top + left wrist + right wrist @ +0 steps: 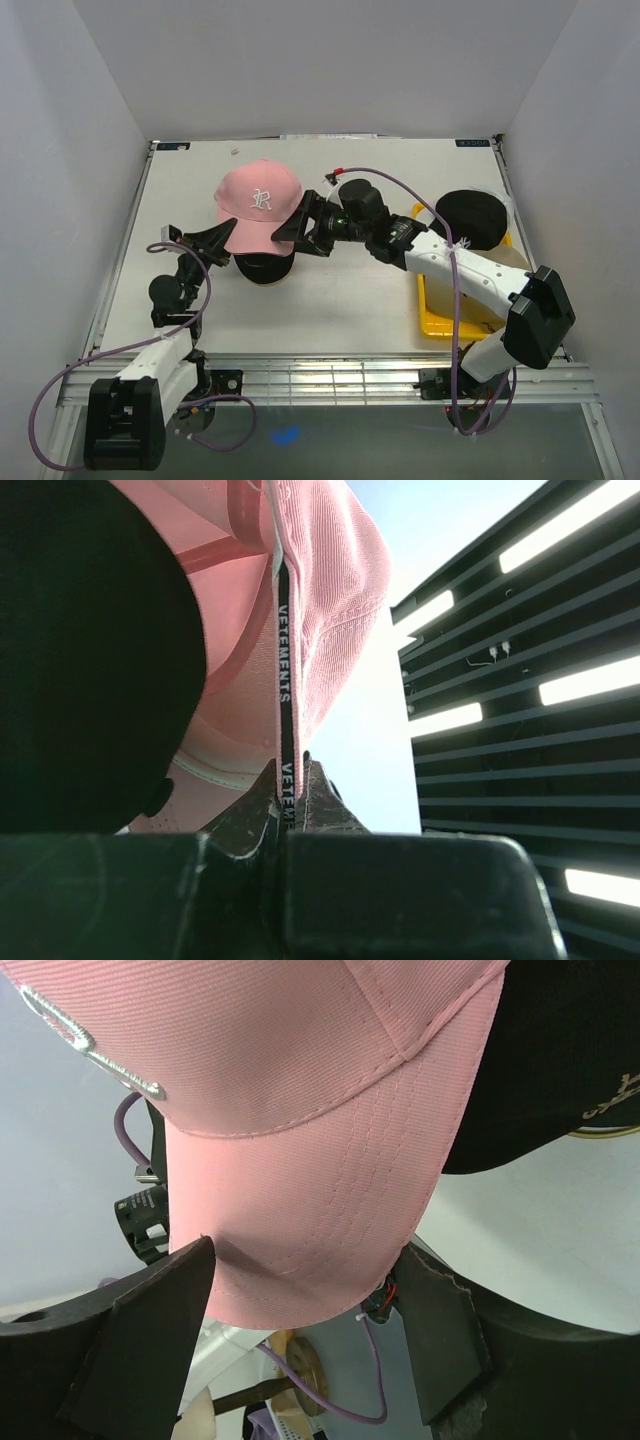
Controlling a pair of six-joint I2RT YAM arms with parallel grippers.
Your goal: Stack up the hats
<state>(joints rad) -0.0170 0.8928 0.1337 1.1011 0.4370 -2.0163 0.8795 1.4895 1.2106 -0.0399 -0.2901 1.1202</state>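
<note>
Overhead, the pink cap (258, 200) hangs above a black cap (265, 268) on the surface (350, 290), with the left gripper (222, 240) at one side and the right gripper (298, 225) at the other. A second black cap (472, 215) sits over the yellow tray (435, 322), well apart. From the left wrist, the jaws are pinched tight on the pink cap's lettered inner band. From the right wrist, the pink brim fills the gap between wide-spread jaws, touching the left finger (150, 1330); whether they squeeze it I cannot tell.
</note>
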